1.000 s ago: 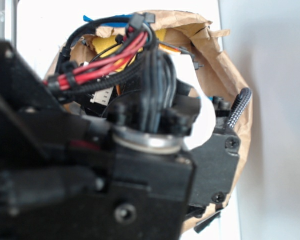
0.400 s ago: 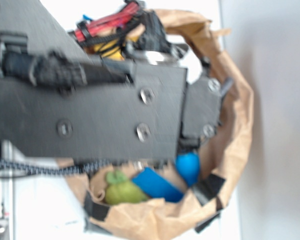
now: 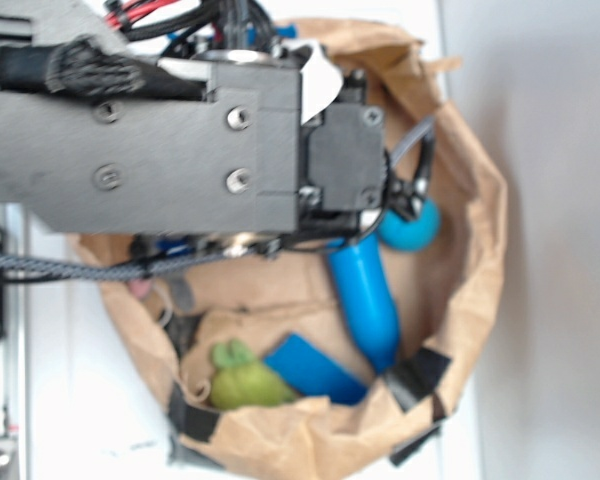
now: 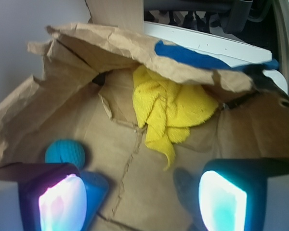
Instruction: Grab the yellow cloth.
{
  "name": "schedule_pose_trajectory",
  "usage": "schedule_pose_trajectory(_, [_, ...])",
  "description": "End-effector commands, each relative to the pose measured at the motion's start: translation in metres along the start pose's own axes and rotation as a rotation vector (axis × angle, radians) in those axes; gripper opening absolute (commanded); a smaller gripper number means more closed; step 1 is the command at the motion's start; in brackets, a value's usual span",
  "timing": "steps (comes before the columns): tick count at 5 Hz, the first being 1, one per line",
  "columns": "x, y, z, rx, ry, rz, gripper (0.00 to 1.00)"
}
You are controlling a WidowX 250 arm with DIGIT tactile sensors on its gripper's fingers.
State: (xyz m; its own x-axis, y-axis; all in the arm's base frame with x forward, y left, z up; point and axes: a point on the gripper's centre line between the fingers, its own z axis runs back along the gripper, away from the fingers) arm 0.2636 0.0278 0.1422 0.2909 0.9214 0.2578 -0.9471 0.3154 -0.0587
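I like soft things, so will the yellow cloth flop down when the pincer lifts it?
Probably yes. The yellow cloth lies in loose folds with one corner trailing, so it should droop. Its fuzzy weave looks grippy and light. The open pincer is apart from it.

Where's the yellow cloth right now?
In the wrist view the yellow cloth lies bunched at the back of the brown paper bag, tucked under its folded top edge, ahead of the open hand. The arm hides it in the exterior view.
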Motion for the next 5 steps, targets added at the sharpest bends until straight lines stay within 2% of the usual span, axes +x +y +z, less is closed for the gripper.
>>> schedule_pose_trajectory(1, [0.0284,0.0103,-0.0271,0.082,-0.011,0.087,1.0])
schedule_pose_trajectory(2, [0.0343,0.0165,-0.0333,0.093,-0.053,0.086,1.0])
schedule_pose_trajectory(5, [0.0343,0.0165,-0.0333,0.093,-0.053,0.086,1.0])
